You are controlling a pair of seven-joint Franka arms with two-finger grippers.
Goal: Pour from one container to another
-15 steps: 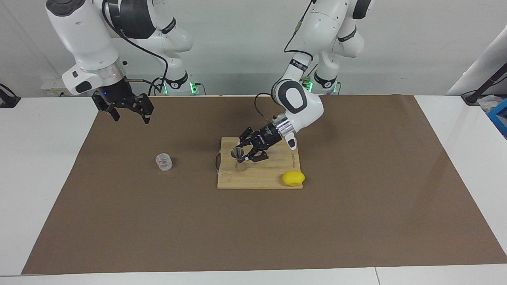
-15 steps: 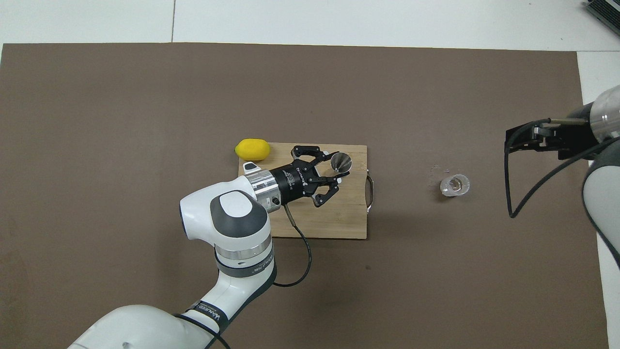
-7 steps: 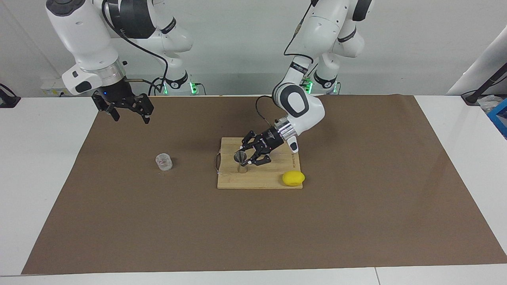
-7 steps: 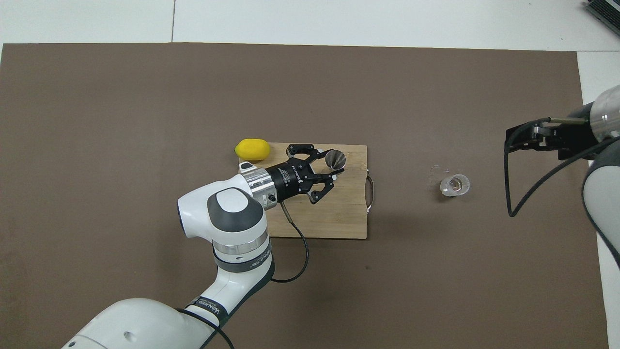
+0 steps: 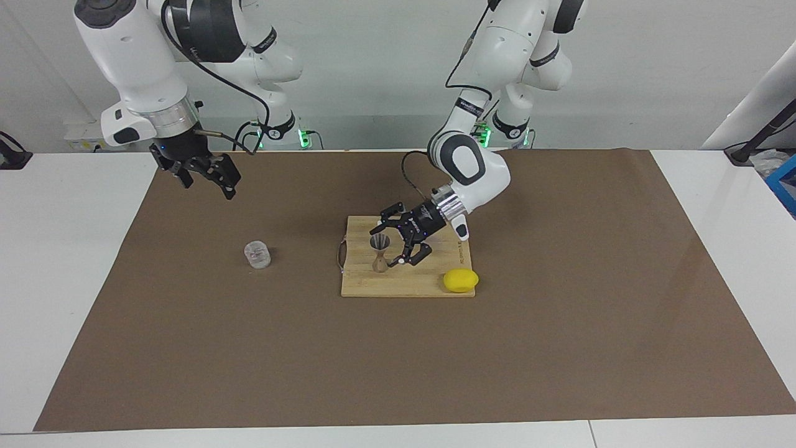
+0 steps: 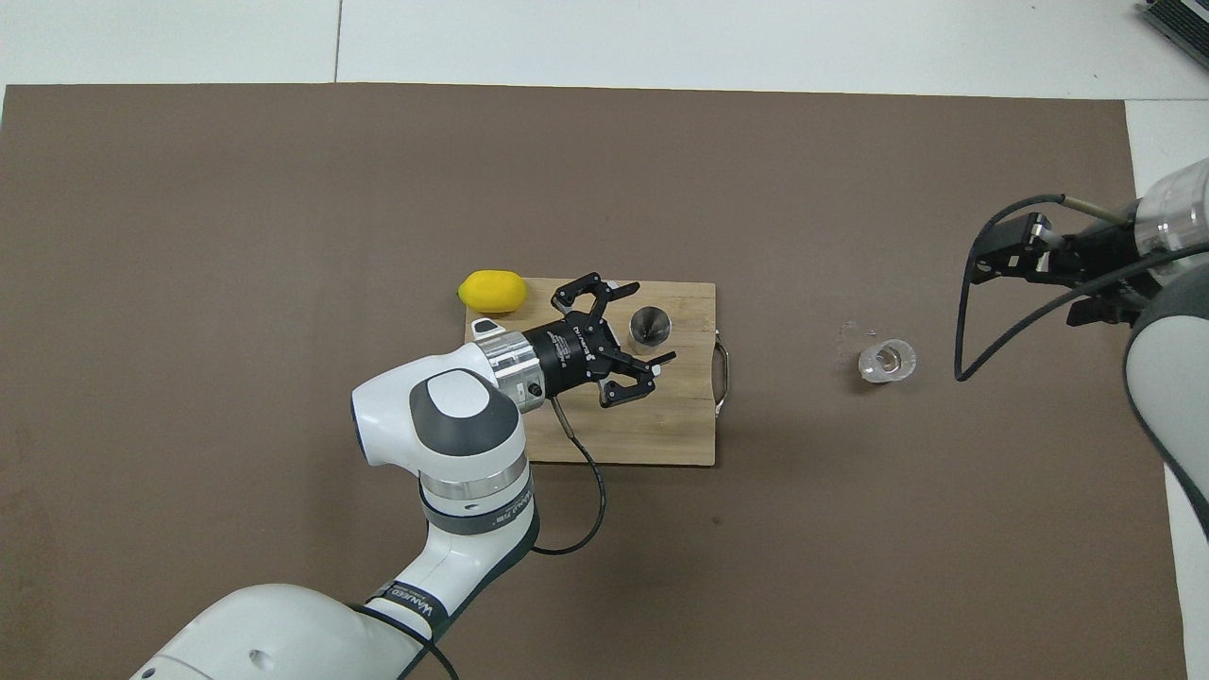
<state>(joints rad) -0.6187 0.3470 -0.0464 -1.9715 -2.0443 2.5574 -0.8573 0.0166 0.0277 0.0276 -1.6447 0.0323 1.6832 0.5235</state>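
Brown matting [image 5: 559, 348] covers the white bench [image 5: 68, 261], and on it, toward the right arm's end, stands the small clear textured glass tumbler [image 5: 257, 254], short, cylindrical and upright, alone and well apart from everything else. The silvery-grey metal jigger [image 5: 379, 252], hourglass-shaped with a narrow waist, stands upright on the pale bamboo cutting board [image 5: 429, 283] near the bench's middle, its open cone facing up; the overhead view shows its round mouth [image 6: 650, 326]. A smooth yellow lemon [image 5: 461, 280] lies at the board's corner toward the left arm's end, touching its edge. A thin metal handle loop [image 6: 723, 364] juts from the board's edge that faces the tumbler.

The left pincer [image 5: 394, 242] hovers low over the board with its fingers spread wide on either side of the jigger and clear of it. A second ago those fingers were pinching the jigger, which was tilted; half a second ago they had it nearly upright; now it stands free. The right pincer [image 5: 200, 176] hangs spread above the mat's right-hand side, waiting, having turned slightly since then. Tumbler, lemon and board have not moved.
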